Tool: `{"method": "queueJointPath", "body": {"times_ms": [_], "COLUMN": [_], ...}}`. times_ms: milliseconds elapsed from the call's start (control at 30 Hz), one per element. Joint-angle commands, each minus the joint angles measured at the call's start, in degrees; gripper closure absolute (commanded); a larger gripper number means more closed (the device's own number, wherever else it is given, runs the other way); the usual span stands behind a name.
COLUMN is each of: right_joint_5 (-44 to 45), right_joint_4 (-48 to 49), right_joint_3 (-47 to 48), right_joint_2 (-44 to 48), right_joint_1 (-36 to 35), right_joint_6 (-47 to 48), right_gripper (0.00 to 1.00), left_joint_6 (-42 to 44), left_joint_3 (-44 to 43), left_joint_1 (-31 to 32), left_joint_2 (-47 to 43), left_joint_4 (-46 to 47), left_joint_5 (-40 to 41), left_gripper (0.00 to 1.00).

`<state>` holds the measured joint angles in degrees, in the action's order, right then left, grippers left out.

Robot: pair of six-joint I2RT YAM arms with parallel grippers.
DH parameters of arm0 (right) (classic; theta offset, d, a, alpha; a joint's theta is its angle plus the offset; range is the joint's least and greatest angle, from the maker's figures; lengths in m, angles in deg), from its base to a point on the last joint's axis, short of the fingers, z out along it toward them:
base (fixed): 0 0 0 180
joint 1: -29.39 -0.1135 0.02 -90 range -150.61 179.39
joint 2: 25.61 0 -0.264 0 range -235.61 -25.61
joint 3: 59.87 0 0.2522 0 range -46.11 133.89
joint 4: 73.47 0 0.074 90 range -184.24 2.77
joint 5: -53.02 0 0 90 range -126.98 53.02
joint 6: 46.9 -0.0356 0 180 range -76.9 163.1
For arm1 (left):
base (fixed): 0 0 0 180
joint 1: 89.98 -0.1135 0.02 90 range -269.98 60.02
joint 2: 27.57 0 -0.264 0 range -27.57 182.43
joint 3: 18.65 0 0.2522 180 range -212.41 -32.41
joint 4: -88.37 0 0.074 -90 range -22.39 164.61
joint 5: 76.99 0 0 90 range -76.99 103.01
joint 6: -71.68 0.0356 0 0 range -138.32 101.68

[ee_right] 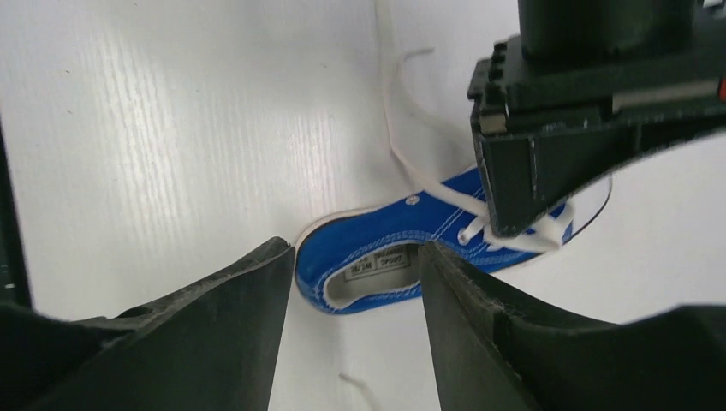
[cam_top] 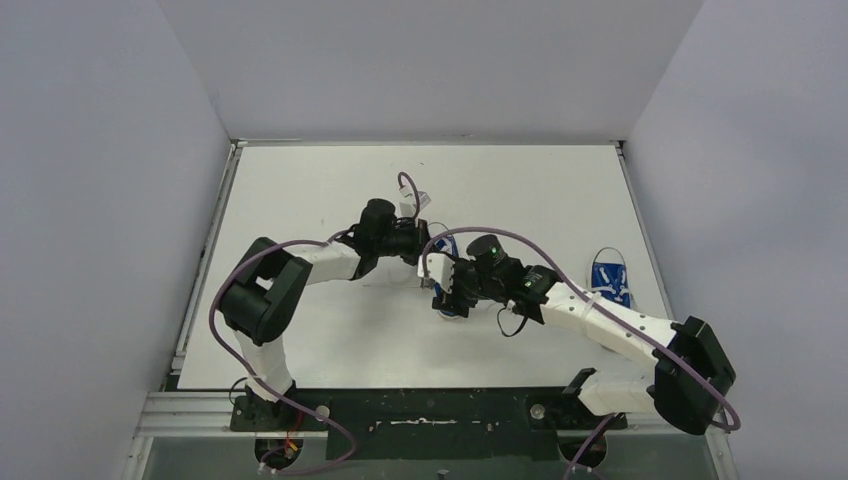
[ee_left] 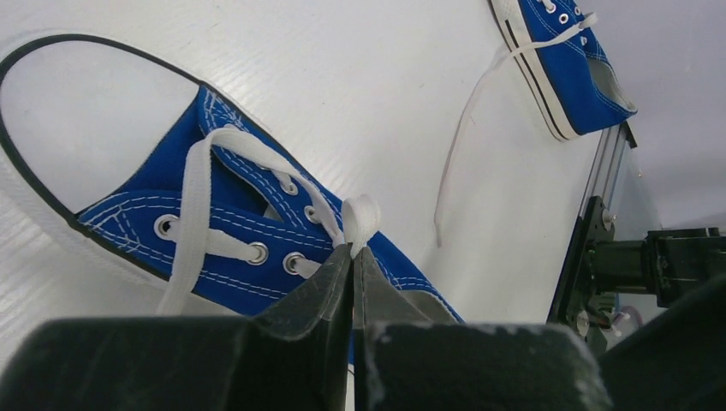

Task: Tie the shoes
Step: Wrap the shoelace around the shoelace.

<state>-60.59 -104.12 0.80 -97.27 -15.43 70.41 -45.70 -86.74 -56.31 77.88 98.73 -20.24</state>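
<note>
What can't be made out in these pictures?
- Top view: the middle blue canvas sneaker with white laces lies mostly under the left arm and right arm.
- Right wrist view: the left tool, pinching a white lace, covers its toe end; insole label too small to read.
- Left wrist view: the second blue canvas sneaker is cut by the top edge.

You've got one readable item: a small white printed label [ee_right: 381, 261] on the insole at the heel of the blue canvas sneaker with white laces [ee_right: 402, 224], seen in the right wrist view. The print is soft. The top line looks like "36/246" and the lower line like "Sport". Neither is certain.
</note>
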Motion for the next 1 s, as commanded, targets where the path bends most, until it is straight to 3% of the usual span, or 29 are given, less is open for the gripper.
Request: {"method": "queueJointPath", "body": {"times_ms": [0, 100, 333, 567, 967], "right_joint_5": [1.3, 0.9, 0.3, 3.1, 6.0], "right_joint_4": [14.3, 15.2, 10.3, 10.0, 9.6], "right_joint_3": [1.1, 5.0, 14.4, 17.9, 19.8], "right_joint_2": [-4.3, -10.2, -22.5, -28.6, -34.1], "right_joint_1": [-2.1, -3.0, -5.6, -6.0, -5.9], "right_joint_6": [20.4, 25.2, 36.7, 40.3, 41.7], "right_gripper": [0.47, 0.6, 0.64, 0.67, 0.67], "left_joint_6": [-1.3, -1.1, 1.1, 5.9, 5.2], "left_joint_3": [-5.2, -7.4, -11.2, -15.5, -19.5], "left_joint_1": [-2.1, -2.7, -3.4, -4.4, -6.0], "left_joint_2": [1.6, 3.1, 5.2, 8.2, 12.9], "left_joint_4": [-5.7, -7.3, -10.9, -18.2, -18.3], "left_joint_5": [-5.1, -7.7, -11.2, -13.8, -16.3], "left_gripper": [1.0, 1.0, 1.0, 1.0, 1.0]}}
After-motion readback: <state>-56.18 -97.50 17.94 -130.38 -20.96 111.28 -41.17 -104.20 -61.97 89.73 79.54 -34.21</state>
